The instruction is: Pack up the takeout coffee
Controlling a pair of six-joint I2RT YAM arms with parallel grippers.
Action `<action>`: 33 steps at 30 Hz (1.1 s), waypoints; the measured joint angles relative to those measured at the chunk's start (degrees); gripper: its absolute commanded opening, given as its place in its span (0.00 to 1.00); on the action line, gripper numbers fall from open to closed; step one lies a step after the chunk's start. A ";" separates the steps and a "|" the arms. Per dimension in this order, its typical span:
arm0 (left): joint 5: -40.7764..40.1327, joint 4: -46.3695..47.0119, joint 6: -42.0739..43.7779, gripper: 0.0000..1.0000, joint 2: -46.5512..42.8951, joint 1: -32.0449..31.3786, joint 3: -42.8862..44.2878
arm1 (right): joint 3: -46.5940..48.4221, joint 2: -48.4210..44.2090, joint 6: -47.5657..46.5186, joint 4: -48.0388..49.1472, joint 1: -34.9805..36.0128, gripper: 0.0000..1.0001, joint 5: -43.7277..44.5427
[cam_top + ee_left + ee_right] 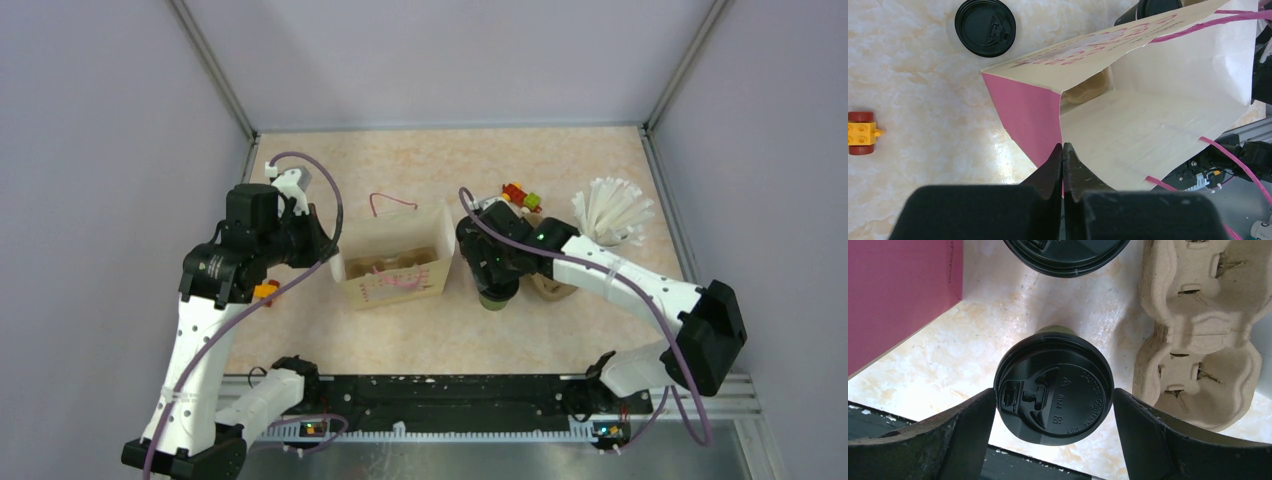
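Pale lilac walls (90, 120) with metal corner posts (215, 70), enclosing a glossy, beige marbled worktop (420, 160).

Open bag mouth (393, 243) unobstructed above, cup carrier (1198, 335) and second lidded cup (1066, 255) crowding right claw (1054, 405)

Right gripper (1054, 405) at bottom of frame, fingers (943, 440) spread wide either side of a lidded cup (1054, 390), gaps visible on both sides. Second lid (1065, 257) at top edge. Pulp carrier (1198, 330) right. Pink bag (898, 295) panel upper left.
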 measured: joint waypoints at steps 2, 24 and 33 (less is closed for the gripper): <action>0.00 0.00 -0.02 0.00 0.00 0.00 0.00 | -0.28 0.57 0.00 0.09 0.00 0.85 -0.13; 0.81 0.17 -0.02 0.00 0.00 0.00 0.00 | 0.15 -0.42 0.59 -4.48 0.00 0.69 2.27; 1.75 0.17 -0.02 0.00 0.00 0.00 0.00 | 14.97 -5.81 -2.82 -11.21 0.00 0.68 6.58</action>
